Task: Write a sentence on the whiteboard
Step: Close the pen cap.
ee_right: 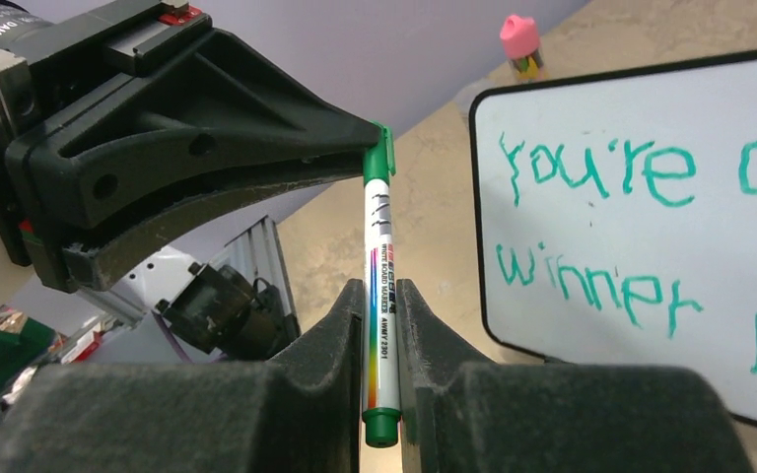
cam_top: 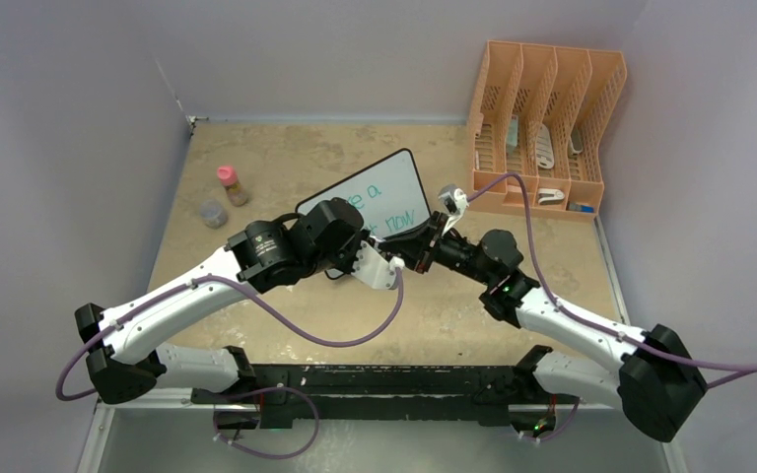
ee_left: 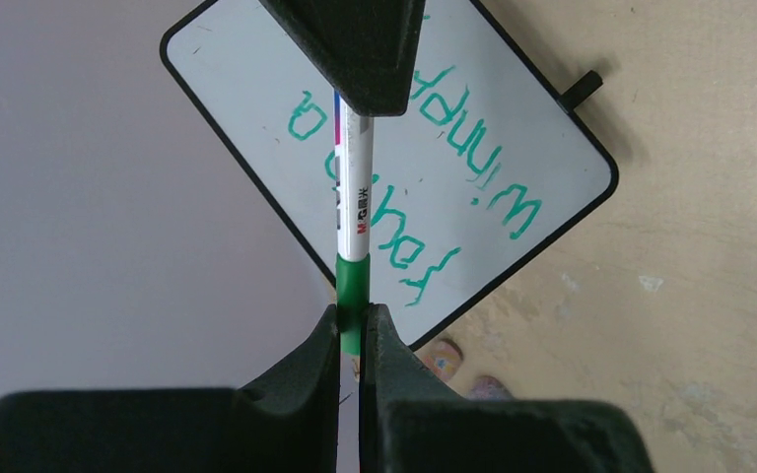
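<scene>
The whiteboard (cam_top: 399, 182) stands on its feet at the middle back, and the teal sentence (ee_right: 591, 172) on it reads "you're a winner", running on out of view. My two grippers meet just in front of the board. My left gripper (ee_left: 355, 313) is shut on the green cap (ee_left: 352, 281) of a white marker (ee_left: 353, 197). My right gripper (ee_right: 382, 296) is shut on the marker's barrel (ee_right: 381, 246), with its green end plug below the jaws. In the top view the left gripper (cam_top: 392, 264) and right gripper (cam_top: 412, 248) hide the marker.
An orange file rack (cam_top: 542, 128) holding small items stands at the back right. A pink-capped bottle (cam_top: 230, 185) and a small grey jar (cam_top: 214, 214) sit at the back left. Grey walls close off the left, back and right sides.
</scene>
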{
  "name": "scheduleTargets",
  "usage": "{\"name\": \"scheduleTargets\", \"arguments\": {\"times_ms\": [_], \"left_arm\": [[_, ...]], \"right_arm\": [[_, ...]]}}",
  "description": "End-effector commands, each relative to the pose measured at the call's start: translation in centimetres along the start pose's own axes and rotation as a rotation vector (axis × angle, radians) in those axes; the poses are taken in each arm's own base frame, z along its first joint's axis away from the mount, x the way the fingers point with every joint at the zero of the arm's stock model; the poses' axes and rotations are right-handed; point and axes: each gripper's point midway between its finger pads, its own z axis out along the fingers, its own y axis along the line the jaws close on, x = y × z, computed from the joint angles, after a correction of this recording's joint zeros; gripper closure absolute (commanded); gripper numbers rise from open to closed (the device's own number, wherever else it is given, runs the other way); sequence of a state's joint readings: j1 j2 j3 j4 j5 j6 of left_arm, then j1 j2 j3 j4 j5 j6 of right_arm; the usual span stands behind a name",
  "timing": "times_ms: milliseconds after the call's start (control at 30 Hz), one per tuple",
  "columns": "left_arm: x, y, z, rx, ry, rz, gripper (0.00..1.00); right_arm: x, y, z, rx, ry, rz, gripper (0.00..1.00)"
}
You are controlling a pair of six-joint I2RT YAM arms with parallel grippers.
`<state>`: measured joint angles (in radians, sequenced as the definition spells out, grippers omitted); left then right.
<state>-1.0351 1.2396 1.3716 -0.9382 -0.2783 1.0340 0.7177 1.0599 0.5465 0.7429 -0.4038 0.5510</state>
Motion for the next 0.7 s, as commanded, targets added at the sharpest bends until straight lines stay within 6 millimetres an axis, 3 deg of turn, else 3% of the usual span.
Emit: {"name": "scheduleTargets", "arguments": {"times_ms": [0, 100, 233, 400, 500, 667], "left_arm": [[-4.0, 4.5, -2.3, -0.177, -0.171, 0.034, 1.00], [-3.4, 4.6, -2.4, -0.194, -0.142, 0.051, 0.99], [-3.3, 4.7, -2.9, -0.208, -0.147, 0.044, 0.77], [-3.0, 4.9, -3.2, -0.233, -0.147, 0.005, 0.61], [-3.3, 6.4, -4.0, -0.307, -0.178, -0.144, 0.54], [-2.7, 9.4, -5.3, -0.488, -0.207, -0.542, 0.35]], "right_arm": [[-3.0, 0.6, 0.8, -0.060, -0.180, -0.054, 1.00], [-2.9, 0.3, 1.4, -0.072, -0.193, -0.058, 1.00], [-3.0, 0.2, 1.7, -0.086, -0.214, -0.059, 1.00], [-3.0, 0.1, 1.9, -0.091, -0.226, -0.059, 1.00], [-3.4, 0.0, 1.8, -0.079, -0.245, -0.057, 1.00], [-4.4, -0.3, 1.1, -0.037, -0.291, -0.062, 1.00]]}}
